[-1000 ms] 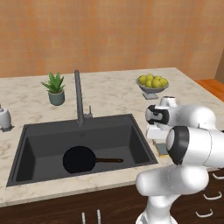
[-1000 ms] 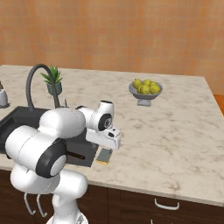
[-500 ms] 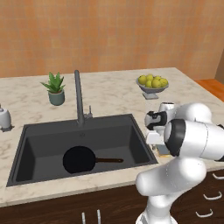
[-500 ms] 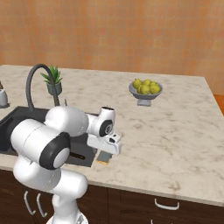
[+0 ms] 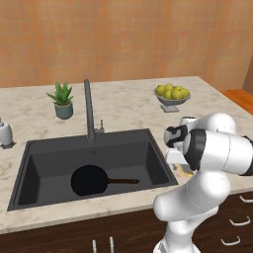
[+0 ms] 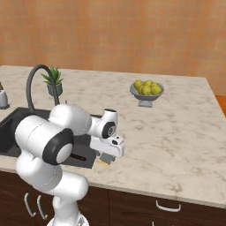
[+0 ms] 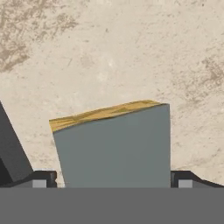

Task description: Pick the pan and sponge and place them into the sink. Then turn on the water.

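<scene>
Soap dispenser [image 5: 5, 133] at the far left desk edge, well apart from the rest. Plant [image 5: 63, 100] behind the sink's back left corner, on open desk [image 5: 128, 106].

Sink [image 5: 49, 163]: dark basin, rim all round bordered by marble. Pan [image 5: 89, 180] lies flat on the basin floor, near the front wall, handle pointing right toward the right wall but short of it. Basin floor to the left of and behind the pan is bare. Faucet [image 5: 89, 111] rises from the back rim, near the middle, gooseneck arching forward over the basin.

Sponge [image 6: 104, 160] on the desk just right of the sink's right rim, close to the desk's front edge. In the hand view it sits grey face up, yellow edge [image 7: 105, 113] showing at its far side, and the dark strip of the sink lies at the left.

Claw [image 6: 107, 155] directly above the sponge, pointing down; fingers spread wide, one tip [image 7: 41, 179] on each side of the sponge, not clamped on it. Whether the tips touch its sides I cannot tell.

Fruit bowl [image 6: 147, 90] toward the back right. Wide bare marble between it and the claw, and on to the right desk edge.
</scene>
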Controlling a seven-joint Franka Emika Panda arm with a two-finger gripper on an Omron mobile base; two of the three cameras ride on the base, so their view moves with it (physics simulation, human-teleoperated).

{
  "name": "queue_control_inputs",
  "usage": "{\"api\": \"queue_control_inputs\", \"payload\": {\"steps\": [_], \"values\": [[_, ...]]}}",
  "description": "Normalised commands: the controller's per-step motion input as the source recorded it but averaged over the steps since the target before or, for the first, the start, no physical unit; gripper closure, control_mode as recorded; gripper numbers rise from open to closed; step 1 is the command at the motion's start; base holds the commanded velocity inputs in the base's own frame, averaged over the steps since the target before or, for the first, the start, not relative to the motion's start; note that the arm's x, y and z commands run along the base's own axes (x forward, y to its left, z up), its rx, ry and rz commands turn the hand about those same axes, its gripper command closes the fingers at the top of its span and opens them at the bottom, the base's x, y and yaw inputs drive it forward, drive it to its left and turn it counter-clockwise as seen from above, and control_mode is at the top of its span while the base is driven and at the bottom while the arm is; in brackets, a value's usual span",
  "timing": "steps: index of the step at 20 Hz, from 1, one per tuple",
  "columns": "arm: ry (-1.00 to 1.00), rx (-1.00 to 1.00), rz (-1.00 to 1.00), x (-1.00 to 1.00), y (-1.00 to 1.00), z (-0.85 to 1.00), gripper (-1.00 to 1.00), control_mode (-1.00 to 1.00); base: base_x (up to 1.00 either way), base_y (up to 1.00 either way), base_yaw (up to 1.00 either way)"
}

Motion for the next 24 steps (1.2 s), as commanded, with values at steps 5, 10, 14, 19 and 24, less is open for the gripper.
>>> {"api": "queue_control_inputs", "payload": {"steps": [5,10,14,19,24], "values": [[0.0,0.0,0.0,0.0,-0.04,0.0,-1.0,-1.0,0.0,0.0,0.0],[0.0,0.0,0.0,0.0,-0.02,-0.03,-1.0,-1.0,0.0,0.0,0.0],[0.02,0.0,0.0,-0.02,0.0,-0.23,-1.0,-1.0,0.0,0.0,0.0],[-0.11,0.0,0.0,-0.04,0.03,-0.36,-1.0,-1.0,0.0,0.0,0.0],[-0.33,0.02,0.0,0.0,0.0,-0.5,-1.0,-1.0,0.0,0.0,0.0]]}}
